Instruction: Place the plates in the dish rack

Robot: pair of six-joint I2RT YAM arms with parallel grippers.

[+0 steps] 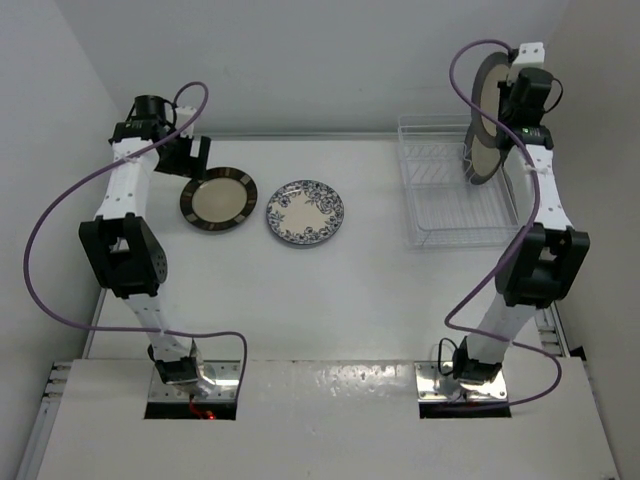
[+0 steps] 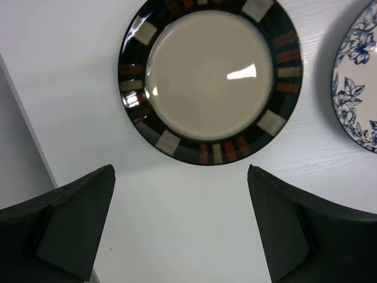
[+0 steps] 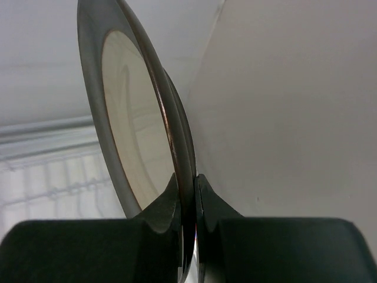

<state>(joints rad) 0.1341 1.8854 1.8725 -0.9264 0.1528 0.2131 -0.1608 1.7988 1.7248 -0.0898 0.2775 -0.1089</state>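
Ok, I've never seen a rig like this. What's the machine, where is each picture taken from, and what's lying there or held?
These are two robot arms bolted at the near edge of the table, each ending in a two-finger gripper. The wide picture comes from a fixed camera above; the other two from cameras on the wrists. On the table lie a dark-rimmed plate, a blue floral plate and a white wire dish rack. The left gripper is open, just short of the dark-rimmed plate. The right gripper pinches a third plate on edge, raised near the rack.
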